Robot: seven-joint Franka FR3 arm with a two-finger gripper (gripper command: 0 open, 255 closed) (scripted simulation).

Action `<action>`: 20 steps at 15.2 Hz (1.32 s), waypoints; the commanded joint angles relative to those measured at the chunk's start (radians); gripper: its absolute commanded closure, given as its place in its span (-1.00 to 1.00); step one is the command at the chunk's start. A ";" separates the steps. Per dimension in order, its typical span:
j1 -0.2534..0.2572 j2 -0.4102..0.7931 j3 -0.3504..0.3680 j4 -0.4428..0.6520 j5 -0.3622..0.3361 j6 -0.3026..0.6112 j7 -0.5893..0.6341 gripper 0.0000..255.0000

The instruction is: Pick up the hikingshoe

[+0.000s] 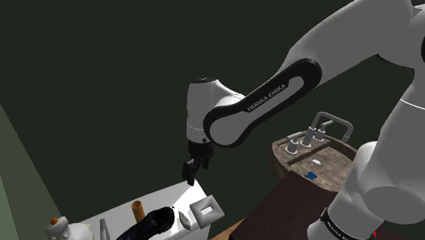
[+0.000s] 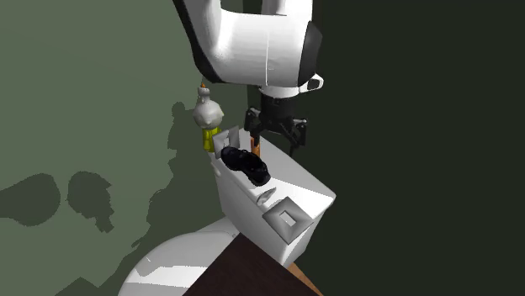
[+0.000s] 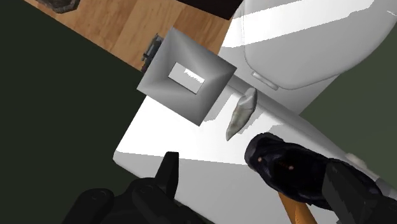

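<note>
Black two-finger gripper [image 1: 193, 170], fingers spread and empty, hovers above the white toilet-tank lid [image 2: 313, 195]. The black hiking shoe [image 2: 244, 164] lies mid-lid, lengthwise along it, offset from the gripper away from the grey square block [image 2: 286, 219].

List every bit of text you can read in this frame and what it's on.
"FRANKA EMIKA": white letters on the dark band of the arm, shoulder view.
White lettering on the dark ring low on the arm: too small to read.
No text on the black shoe.
</note>
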 commanded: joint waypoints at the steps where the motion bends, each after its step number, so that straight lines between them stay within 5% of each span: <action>1: 0.015 0.083 0.013 0.042 -0.039 0.040 0.037 -1.00; 15: 0.226 0.597 -0.031 0.434 -0.276 0.148 0.219 -1.00; 20: 0.242 0.649 -0.049 0.452 -0.294 0.182 0.229 -1.00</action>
